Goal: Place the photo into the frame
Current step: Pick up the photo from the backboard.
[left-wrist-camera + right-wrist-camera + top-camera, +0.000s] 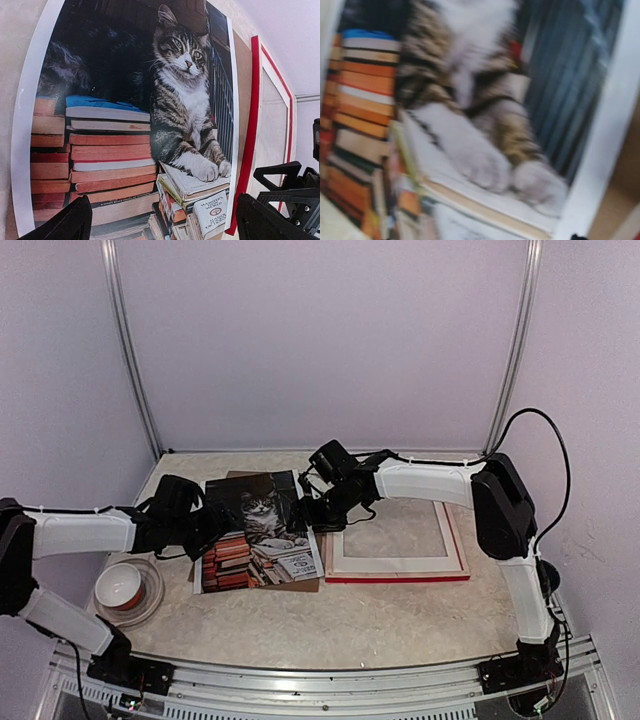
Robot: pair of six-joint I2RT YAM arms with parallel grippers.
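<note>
Left gripper [218,530] wide open, empty, over the photo [262,530]. Right gripper [312,515] at its frame-side edge, open. Risk: the thin print probably buckles or slips short of the frame [398,568].

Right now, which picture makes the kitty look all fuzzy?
Right wrist view: the photo is smeared and soft, seen very close. Left wrist view: sharp, but the lens bows its white border and the frame into curves. Top view: clear, evenly lit, everything small.
</note>
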